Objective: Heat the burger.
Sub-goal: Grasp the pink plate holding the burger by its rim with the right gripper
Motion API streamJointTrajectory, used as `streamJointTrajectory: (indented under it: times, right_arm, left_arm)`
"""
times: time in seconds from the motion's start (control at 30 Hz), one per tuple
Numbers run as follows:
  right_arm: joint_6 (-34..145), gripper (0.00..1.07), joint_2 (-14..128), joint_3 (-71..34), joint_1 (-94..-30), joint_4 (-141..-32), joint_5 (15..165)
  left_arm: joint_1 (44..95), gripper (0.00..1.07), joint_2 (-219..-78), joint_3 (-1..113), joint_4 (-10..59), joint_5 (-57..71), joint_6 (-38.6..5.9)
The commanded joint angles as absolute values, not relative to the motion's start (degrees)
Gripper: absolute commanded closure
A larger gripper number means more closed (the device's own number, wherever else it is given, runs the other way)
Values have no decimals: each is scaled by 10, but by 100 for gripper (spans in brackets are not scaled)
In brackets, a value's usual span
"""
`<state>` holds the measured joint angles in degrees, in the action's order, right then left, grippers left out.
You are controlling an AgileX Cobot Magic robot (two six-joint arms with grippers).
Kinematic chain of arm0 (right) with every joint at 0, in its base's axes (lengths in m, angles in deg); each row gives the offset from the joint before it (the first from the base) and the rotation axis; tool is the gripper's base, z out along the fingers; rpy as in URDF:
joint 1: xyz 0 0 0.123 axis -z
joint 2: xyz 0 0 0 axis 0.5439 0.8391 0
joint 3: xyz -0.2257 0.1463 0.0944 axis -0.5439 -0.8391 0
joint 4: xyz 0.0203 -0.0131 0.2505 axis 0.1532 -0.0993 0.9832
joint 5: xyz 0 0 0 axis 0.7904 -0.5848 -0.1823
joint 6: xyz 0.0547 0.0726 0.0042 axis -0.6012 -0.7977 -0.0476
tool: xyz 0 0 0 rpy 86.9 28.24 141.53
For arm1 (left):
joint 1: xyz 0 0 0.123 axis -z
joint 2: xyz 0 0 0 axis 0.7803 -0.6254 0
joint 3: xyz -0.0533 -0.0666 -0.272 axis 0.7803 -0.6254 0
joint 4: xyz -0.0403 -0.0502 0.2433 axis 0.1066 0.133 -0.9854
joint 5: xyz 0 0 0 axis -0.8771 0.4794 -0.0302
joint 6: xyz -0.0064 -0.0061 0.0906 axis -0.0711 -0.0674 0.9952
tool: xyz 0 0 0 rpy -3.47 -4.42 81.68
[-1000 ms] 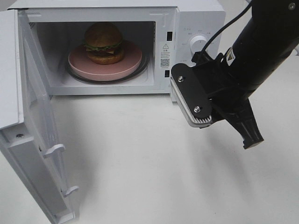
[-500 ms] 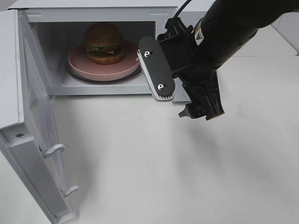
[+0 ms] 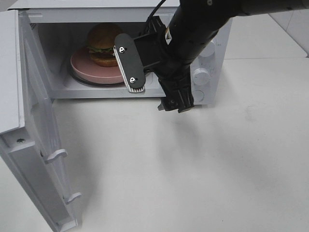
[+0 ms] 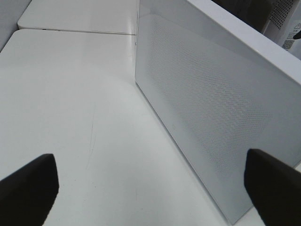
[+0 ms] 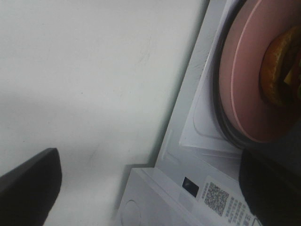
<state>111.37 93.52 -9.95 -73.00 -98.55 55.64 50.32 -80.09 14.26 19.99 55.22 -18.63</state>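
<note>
- From the high camera I see the burger (image 3: 104,44) sitting on the pink plate (image 3: 91,67) inside the microwave (image 3: 203,29), toward the back of the cavity, with the door (image 3: 29,145) swung wide on the left.
- My right gripper (image 3: 149,84) hangs in front of the cavity's right side, above the white counter (image 3: 193,169). Its fingers are spread wide and hold nothing; one flat finger (image 3: 129,63) overlaps the plate's right edge in this view, the other points down in front of the control panel.
- The burger lies behind and to the left of that nearer finger, clear of both fingers and not between them.
- The right wrist view shows the plate on the dark turntable ring (image 5: 221,127) and a slice of the burger (image 5: 277,70) at the edge, with the two finger tips dark in the corners, well apart.
- My left gripper (image 4: 150,188) faces the outer face of the microwave's open door; its fingers (image 4: 28,188) are wide apart and empty.
- On the panel I can make out a round knob (image 3: 201,76).
</note>
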Motion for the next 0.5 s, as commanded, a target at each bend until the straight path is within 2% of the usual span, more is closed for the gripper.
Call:
streamJointTrajectory:
  times: [0.03, 0.5]
  right_arm:
    - [1109, 11, 966, -70, -732, -990, 560]
    - [1107, 14, 1087, 66, -731, -998, 563]
  left_arm:
    - [503, 6, -790, 143, 205, 545, -190]
    - [503, 6, -790, 143, 205, 545, -190]
